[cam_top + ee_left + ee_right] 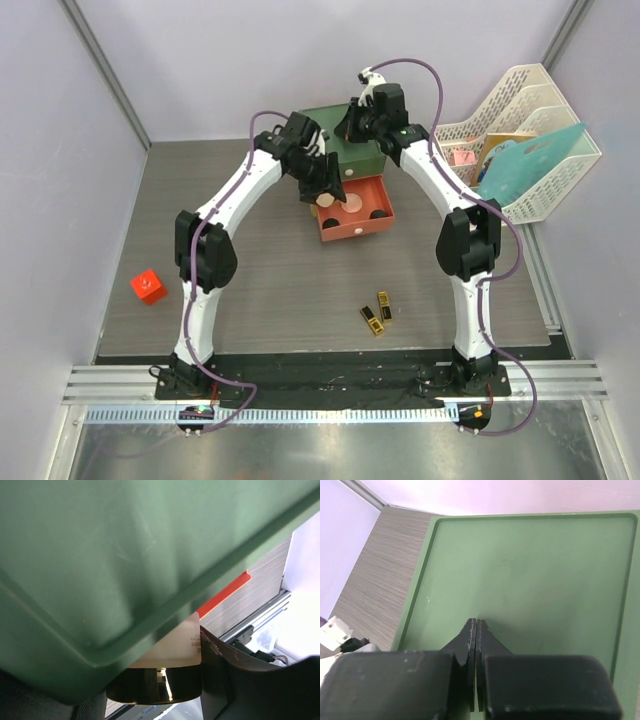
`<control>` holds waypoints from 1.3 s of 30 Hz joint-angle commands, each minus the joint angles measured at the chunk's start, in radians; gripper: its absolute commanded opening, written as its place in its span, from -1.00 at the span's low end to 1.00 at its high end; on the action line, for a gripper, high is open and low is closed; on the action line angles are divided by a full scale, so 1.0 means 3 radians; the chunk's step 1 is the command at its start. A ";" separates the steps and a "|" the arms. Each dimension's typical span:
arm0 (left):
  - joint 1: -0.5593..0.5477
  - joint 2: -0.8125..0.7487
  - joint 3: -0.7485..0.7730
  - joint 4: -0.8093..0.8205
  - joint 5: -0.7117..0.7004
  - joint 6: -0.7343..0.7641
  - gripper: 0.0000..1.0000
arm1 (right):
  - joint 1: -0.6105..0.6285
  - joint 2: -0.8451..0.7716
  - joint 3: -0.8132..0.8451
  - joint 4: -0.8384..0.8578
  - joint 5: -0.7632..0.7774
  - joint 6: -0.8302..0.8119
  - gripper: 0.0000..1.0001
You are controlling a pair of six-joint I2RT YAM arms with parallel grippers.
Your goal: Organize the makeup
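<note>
A green drawer box (335,122) stands at the back middle with its orange drawer (352,234) pulled out toward me. In the drawer lie peach makeup pieces (352,204) and black caps (378,212). My left gripper (322,186) hangs at the drawer's back left corner, shut on a peach tube (172,647) with a black cap (150,682), right under the green box face (100,555). With its jaws shut and nothing in them, my right gripper (477,622) presses on the green top (530,570). Two gold-black lipsticks (377,313) lie on the table near me.
A small red cube (148,287) sits at the left of the table. A white slotted basket (545,185) with a teal folder (530,165) stands at the back right. The orange drawer edge (225,592) shows below the green box in the left wrist view.
</note>
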 commanded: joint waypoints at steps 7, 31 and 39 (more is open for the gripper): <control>-0.0094 0.0002 0.0157 0.0158 0.0201 0.0068 0.47 | 0.0044 0.0327 -0.0148 -0.0935 -0.0012 -0.0039 -0.97; 0.0218 -0.0659 0.0397 0.0889 -0.0848 -0.0064 -1.00 | 0.0039 0.0276 -0.0148 -0.0951 0.0004 -0.0070 -0.97; 0.0320 0.0022 0.0781 0.1028 -0.0628 -0.0320 -1.00 | 0.0039 0.0219 -0.0020 -0.0951 0.0040 -0.0054 -0.97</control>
